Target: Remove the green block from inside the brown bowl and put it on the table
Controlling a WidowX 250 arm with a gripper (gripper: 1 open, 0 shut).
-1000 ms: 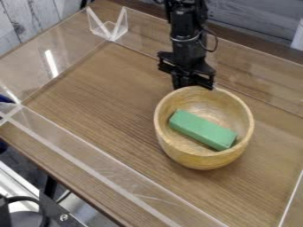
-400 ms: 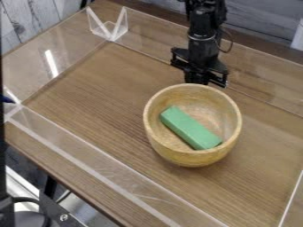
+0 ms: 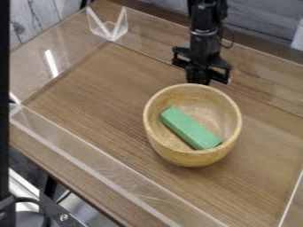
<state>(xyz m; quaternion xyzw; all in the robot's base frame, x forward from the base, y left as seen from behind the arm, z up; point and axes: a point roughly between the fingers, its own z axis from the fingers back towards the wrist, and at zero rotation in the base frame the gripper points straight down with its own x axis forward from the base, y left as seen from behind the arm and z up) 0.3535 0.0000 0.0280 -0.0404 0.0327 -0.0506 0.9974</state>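
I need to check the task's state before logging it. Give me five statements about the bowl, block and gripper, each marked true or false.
1. The green block lies inside the brown bowl. True.
2. The gripper holds the green block. False: it is shut on nothing, just behind the bowl's far rim.
3. The bowl stands upright on the table. True.
4. The block rests on the bare tabletop. False: it has not left the bowl.
5. The gripper points down. True.
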